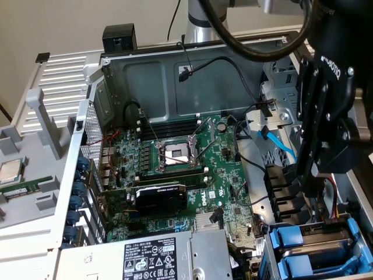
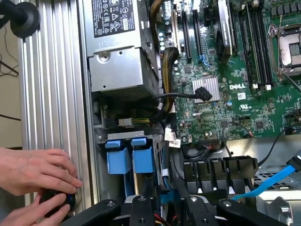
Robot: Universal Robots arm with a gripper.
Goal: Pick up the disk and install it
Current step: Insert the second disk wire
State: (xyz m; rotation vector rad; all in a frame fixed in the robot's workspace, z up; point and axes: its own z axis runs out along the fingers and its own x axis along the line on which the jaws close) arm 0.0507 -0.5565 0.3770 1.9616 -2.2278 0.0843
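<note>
The gripper (image 1: 312,175) hung over the drive bay (image 1: 269,256) – its grip impossible to tell – where the disk seemed one of two seated blue carriers (image 1: 303,240), so installation looked near-complete, needing only square seating.

The disk (image 1: 317,248) sits in the drive bay at the lower corner of the open computer case on the exterior view's right. Its blue plastic carrier front faces outward, beside a second blue-fronted carrier. In the wrist view the disk (image 2: 118,157) stands slotted upright in the bay; its metal body is hidden
</note>
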